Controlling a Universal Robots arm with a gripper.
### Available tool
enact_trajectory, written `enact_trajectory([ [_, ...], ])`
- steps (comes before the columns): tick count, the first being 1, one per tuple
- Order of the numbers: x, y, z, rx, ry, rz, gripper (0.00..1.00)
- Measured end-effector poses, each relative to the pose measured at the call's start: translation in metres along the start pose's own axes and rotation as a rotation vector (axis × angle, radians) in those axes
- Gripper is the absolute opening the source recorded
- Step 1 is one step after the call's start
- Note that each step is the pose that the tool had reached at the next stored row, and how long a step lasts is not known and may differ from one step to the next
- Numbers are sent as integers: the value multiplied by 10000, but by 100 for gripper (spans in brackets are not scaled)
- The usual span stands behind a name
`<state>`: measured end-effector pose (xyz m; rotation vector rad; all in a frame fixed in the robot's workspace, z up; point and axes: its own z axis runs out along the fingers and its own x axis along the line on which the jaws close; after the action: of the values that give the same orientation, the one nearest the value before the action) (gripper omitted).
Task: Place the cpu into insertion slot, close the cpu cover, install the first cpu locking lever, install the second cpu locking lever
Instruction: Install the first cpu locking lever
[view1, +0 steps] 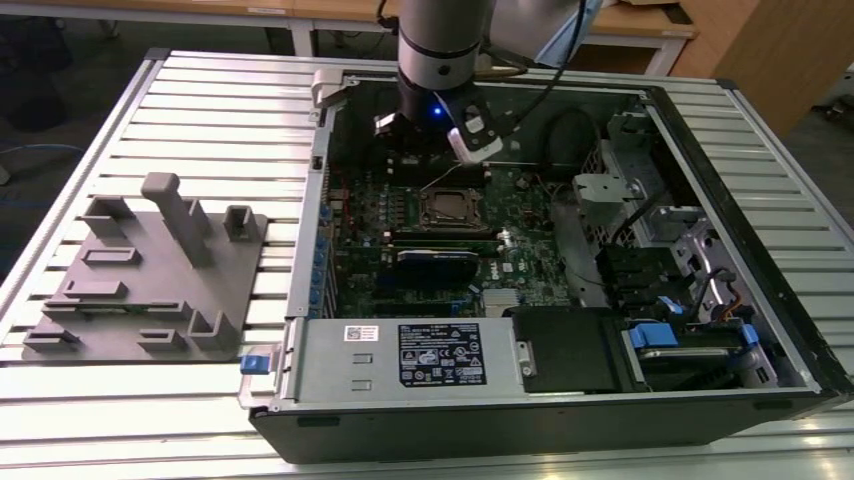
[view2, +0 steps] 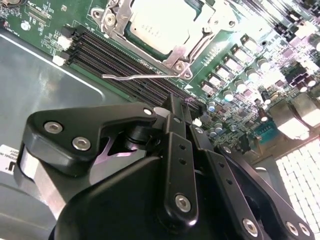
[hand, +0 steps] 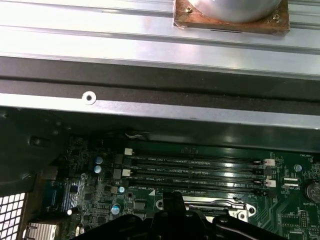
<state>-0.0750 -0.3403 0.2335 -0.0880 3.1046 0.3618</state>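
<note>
The cpu (view2: 159, 21), a square chip with a dull silver top, lies in the insertion slot (view1: 447, 207) on the green board. The cpu cover (view2: 192, 44) is down around it as a silver frame. A thin wire locking lever (view2: 131, 76) stands free beside the socket, over the black memory slots (view2: 107, 62); in the exterior view it rises from the socket's far edge. My gripper (view1: 474, 148) hangs inside the case just beyond the socket, with its fingers together and nothing between them. In both wrist views its black tip (view2: 172, 106) (hand: 174, 201) sits close above the lever end of the socket frame (hand: 212, 206).
The open computer case (view1: 694, 150) lies on a slatted metal table (view1: 214, 130). A grey fixture plate (view1: 147, 270) with upright pegs stands at the exterior view's left. A power supply (view1: 414, 355) fills the near side of the case, with drive bays and black cables (view1: 574, 130) at the right.
</note>
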Motion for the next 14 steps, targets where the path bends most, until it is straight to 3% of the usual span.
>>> enact_trajectory([
  [3, -15, -6, 21, 6, -1, 0, 10],
  [9, -126, -18, 45, 6, -1, 0, 10],
  [14, -179, -19, 56, 8, 0, 0, 10],
])
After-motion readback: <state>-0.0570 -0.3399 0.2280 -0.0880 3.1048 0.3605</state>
